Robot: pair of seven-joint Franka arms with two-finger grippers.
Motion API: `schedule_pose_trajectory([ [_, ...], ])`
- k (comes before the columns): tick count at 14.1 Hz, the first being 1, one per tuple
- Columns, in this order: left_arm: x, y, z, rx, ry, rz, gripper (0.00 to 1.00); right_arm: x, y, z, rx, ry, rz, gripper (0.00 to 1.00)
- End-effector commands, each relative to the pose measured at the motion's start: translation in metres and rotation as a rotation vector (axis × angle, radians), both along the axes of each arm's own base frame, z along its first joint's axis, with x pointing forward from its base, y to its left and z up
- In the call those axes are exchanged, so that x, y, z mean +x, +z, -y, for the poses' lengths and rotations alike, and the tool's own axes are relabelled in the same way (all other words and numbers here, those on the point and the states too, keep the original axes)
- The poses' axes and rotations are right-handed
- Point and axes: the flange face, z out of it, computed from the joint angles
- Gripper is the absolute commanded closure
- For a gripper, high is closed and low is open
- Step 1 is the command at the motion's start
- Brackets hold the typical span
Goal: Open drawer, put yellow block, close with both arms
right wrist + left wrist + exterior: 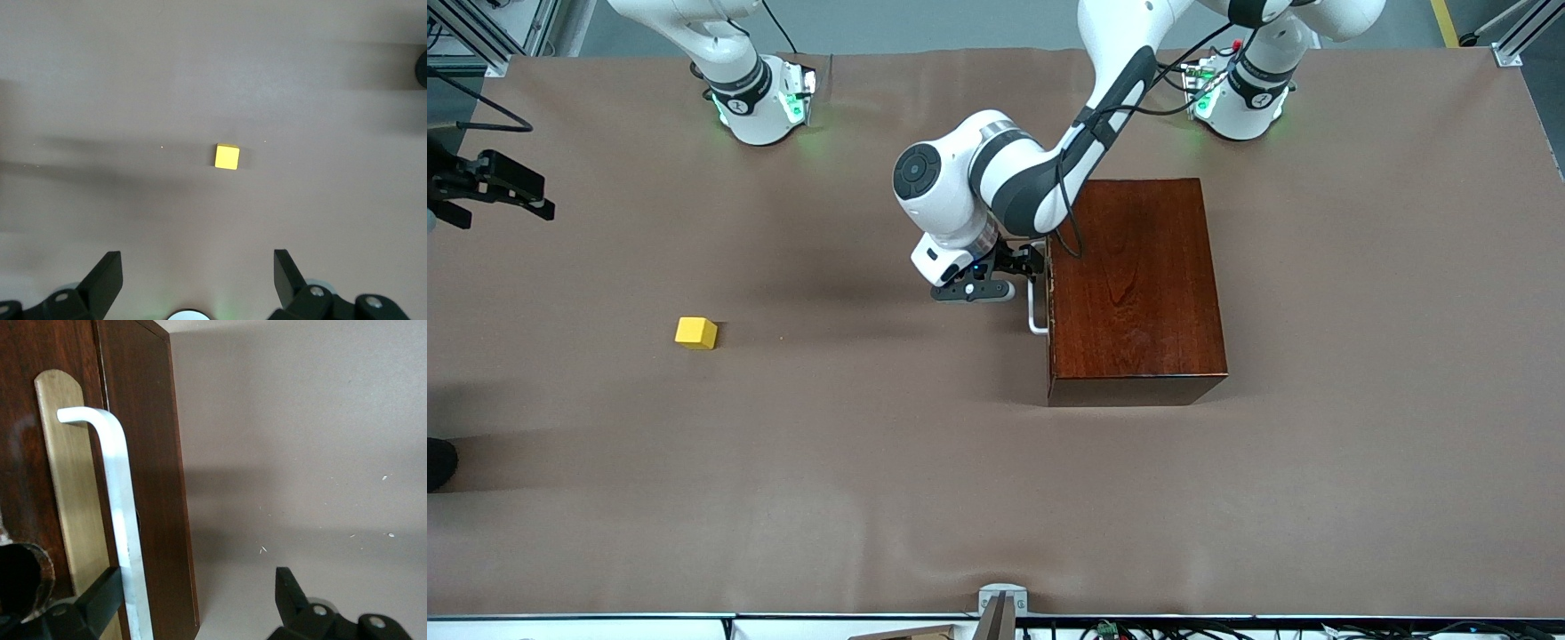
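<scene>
The drawer (pixel 1049 307) sits shut in the dark mahogany box (pixel 1134 284), its front facing the right arm's end of the table. My left gripper (pixel 1024 265) is open at the white handle (pixel 1036 311). In the left wrist view one finger (pixel 100 600) sits between the handle bar (pixel 117 493) and the drawer front (pixel 20 453), and the other finger stands off the box's edge, so the bar lies inside the left gripper (pixel 193 593). The yellow block (pixel 695 332) lies alone on the cloth. My right gripper (pixel 197 273) hangs open high above the table, the block (pixel 227 157) below it.
A brown cloth (pixel 925 480) covers the whole table. The right gripper's black body (pixel 503 200) shows at the frame's edge, at the right arm's end. A dark round object (pixel 438 462) pokes in there too, nearer the front camera. A small metal bracket (pixel 1002 603) sits at the table's front edge.
</scene>
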Motion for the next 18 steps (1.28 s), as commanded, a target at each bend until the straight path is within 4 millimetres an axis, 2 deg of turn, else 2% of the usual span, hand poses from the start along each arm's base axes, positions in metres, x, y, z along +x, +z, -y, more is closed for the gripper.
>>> schedule_pose_trajectory([
  [1, -0.001, -0.010, 0.009, -0.005, 0.011, 0.034, 0.00, -0.007, 0.004, 0.001, 0.017, -0.016, 0.000, 0.00],
  [4, -0.009, -0.012, 0.012, 0.008, 0.053, 0.039, 0.00, -0.008, 0.003, 0.002, 0.017, -0.017, -0.009, 0.00],
  [6, -0.006, -0.011, 0.010, 0.007, 0.092, 0.051, 0.00, -0.008, 0.003, 0.002, 0.017, -0.017, -0.011, 0.00],
  [8, -0.009, -0.023, 0.010, 0.029, 0.084, 0.048, 0.00, -0.008, 0.003, 0.002, 0.017, -0.017, -0.008, 0.00],
  [15, -0.011, -0.031, 0.005, 0.066, 0.054, 0.018, 0.00, -0.008, 0.005, 0.000, 0.017, -0.013, -0.007, 0.00],
  [18, -0.008, -0.021, 0.011, 0.023, 0.059, 0.038, 0.00, -0.008, 0.004, -0.001, 0.017, -0.011, -0.006, 0.00],
])
